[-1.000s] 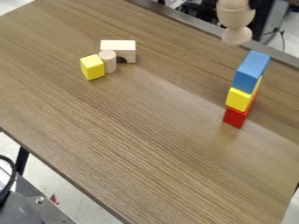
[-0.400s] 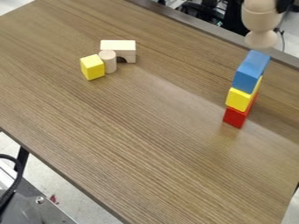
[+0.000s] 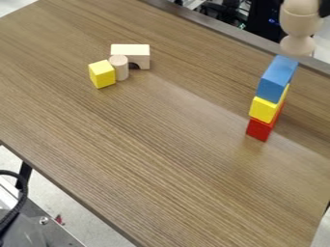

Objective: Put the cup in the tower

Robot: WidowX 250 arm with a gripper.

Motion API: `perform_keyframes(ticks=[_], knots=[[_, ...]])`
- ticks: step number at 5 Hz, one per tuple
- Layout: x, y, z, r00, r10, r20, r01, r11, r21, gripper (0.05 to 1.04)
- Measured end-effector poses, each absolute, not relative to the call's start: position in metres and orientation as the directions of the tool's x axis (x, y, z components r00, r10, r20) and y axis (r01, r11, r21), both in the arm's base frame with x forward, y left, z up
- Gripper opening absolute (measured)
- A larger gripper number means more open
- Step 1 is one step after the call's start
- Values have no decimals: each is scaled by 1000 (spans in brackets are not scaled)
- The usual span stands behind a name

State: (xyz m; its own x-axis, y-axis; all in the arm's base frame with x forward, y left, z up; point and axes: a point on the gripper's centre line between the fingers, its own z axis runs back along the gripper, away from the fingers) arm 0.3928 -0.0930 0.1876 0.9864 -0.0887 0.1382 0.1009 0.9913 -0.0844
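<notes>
Fingers of the black gripper [image 3: 325, 7], partly seen at the view's upper right edge, are closed around one pale wooden cup [image 3: 301, 21]. That cup is upright and aloft, a little beyond the tower as the camera sees it. Three blocks make up the tower: one blue block [image 3: 277, 77] on top, one yellow block [image 3: 263, 110] in the middle, one red block [image 3: 259, 130] at the bottom. Three more pieces stand grouped at the upper left of the brown table [image 3: 161, 169]: one yellow cube [image 3: 102, 75], one wooden cylinder [image 3: 120, 69] just beside it, and one pale arch block [image 3: 130, 49] behind the cylinder.
</notes>
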Motion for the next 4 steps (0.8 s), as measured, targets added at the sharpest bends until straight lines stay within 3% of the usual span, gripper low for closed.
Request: perform_keyframes(ticks=[3, 4], knots=[[386, -95, 197, 996, -78, 35, 79, 996, -35, 856], [383, -88, 182, 998, -60, -1, 60, 998, -29, 856]])
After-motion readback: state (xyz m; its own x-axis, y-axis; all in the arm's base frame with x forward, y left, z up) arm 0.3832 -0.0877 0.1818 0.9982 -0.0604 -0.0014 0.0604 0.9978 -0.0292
